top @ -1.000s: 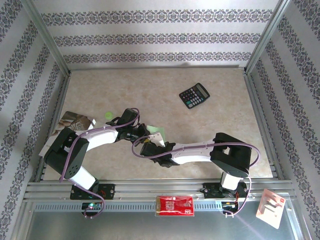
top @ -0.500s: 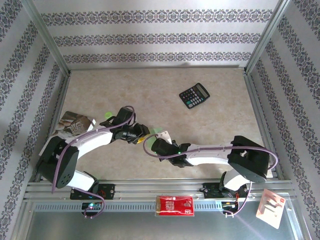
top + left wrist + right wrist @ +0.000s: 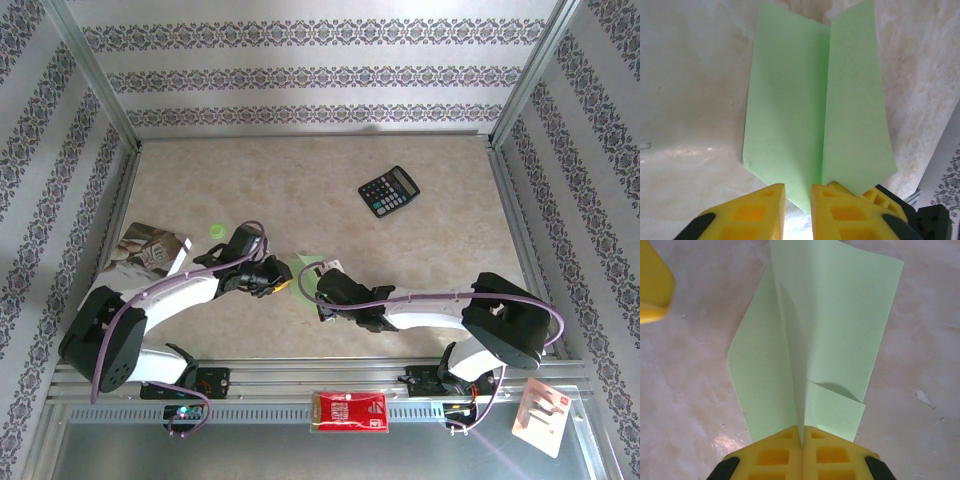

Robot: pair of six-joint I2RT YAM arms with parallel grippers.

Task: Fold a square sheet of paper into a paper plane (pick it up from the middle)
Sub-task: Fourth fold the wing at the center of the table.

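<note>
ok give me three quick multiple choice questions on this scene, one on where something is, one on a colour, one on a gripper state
1. Where does the black pocket calculator lie on the beige table?
A) far right part
B) near left corner
C) under the left arm

2. What colour is the thin folded sheet of paper?
A) white
B) light green
C) red

3. How does the right gripper stand?
A) wide open above the table
B) shut on the paper's crease
C) shut on the calculator

Answers:
1 A, it lies far back on the right side.
2 B, both wrist views show it pale green.
3 B, its yellow fingers meet with the crease pinched between them.
</note>
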